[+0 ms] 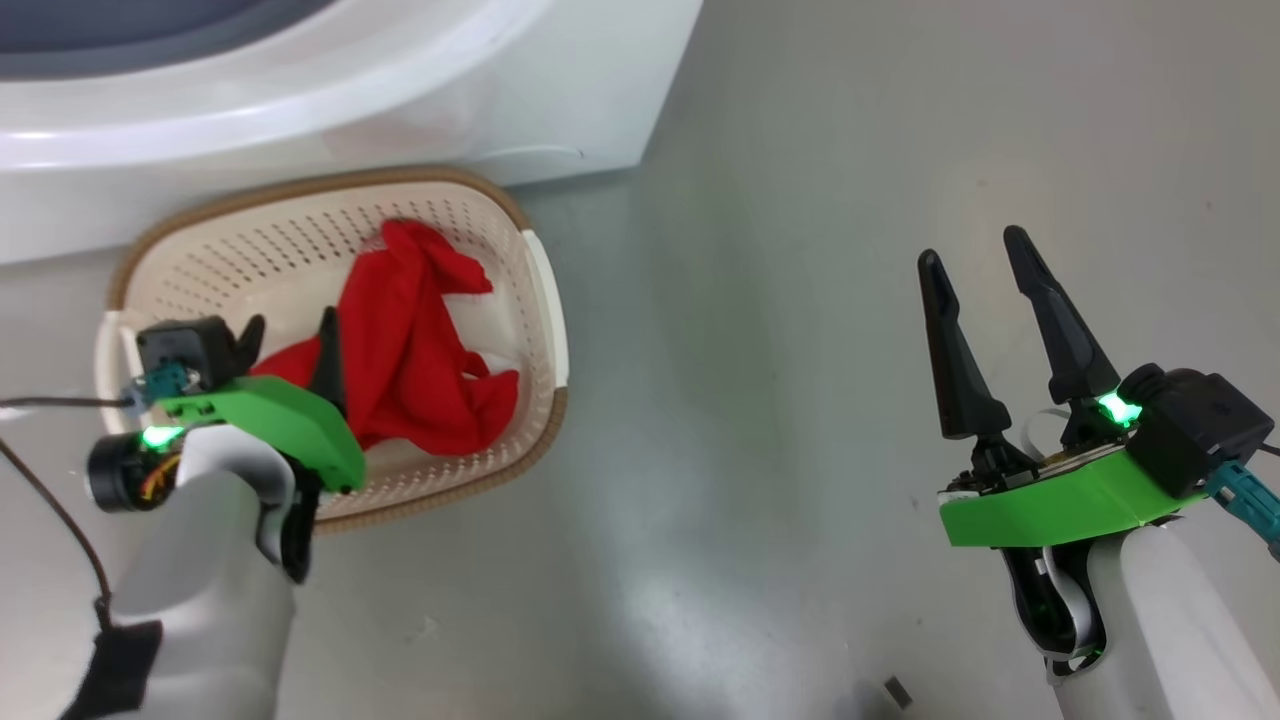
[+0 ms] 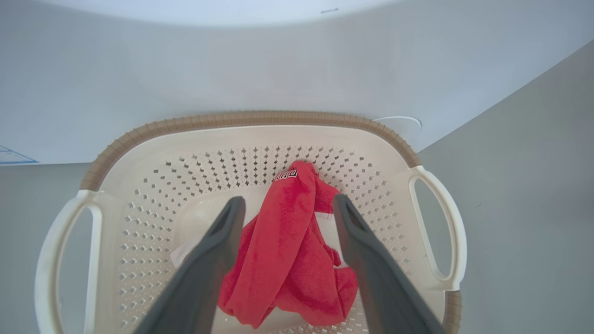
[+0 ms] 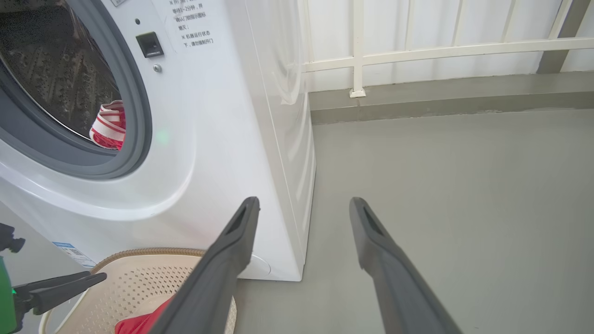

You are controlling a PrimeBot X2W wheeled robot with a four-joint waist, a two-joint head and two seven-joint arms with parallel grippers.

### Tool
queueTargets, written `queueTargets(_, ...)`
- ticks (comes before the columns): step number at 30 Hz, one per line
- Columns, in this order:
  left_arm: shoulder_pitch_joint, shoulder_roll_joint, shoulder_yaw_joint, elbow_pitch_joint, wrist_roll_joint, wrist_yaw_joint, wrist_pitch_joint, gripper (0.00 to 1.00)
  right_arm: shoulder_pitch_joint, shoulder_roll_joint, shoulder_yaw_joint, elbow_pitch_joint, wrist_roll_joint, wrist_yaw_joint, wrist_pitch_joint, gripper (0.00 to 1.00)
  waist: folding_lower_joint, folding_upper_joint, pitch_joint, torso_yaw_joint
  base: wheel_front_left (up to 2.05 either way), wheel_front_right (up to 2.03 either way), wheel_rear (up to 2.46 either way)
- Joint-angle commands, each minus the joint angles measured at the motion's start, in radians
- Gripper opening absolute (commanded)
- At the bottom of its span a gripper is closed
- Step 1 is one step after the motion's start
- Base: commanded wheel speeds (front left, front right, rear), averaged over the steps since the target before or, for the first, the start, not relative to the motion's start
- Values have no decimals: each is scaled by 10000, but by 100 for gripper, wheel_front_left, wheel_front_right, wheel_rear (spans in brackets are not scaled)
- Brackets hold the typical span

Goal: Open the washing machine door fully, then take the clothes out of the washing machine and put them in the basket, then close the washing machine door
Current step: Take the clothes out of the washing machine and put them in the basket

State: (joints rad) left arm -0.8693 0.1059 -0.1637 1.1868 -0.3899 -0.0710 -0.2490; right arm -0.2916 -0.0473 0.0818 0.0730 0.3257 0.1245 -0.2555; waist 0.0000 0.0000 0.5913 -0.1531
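The cream basket (image 1: 545,300) with a brown rim stands on the floor against the white washing machine (image 1: 350,90). A red garment (image 1: 410,340) lies loose inside it. My left gripper (image 1: 292,342) hangs over the basket, open, its fingers either side of the cloth (image 2: 283,250) in the left wrist view. My right gripper (image 1: 972,248) is open and empty over bare floor to the right. In the right wrist view, a red garment with white stripes (image 3: 109,125) lies in the steel drum behind the grey gasket (image 3: 134,116). The washing machine door is out of view.
Grey floor (image 1: 780,400) stretches to the right of the basket and machine. A white railing (image 3: 357,55) on a low kerb runs behind the machine. A dark cable (image 1: 50,500) hangs by my left forearm. A small dark scrap (image 1: 897,690) lies on the floor.
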Motion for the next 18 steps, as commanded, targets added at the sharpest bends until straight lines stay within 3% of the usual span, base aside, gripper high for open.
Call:
queueTargets(1,542,208,211,-400,-7,-32,-124,100,161,-29,175,-134,63,62,-63,100,0,0,-358,238,0,0,0)
queueTargets(18,3896,-381,1116,-5730,936,279,-127,100,780,-29,-333,321,-217,62,-63,100,0,0,-2604,1071,0,0,0)
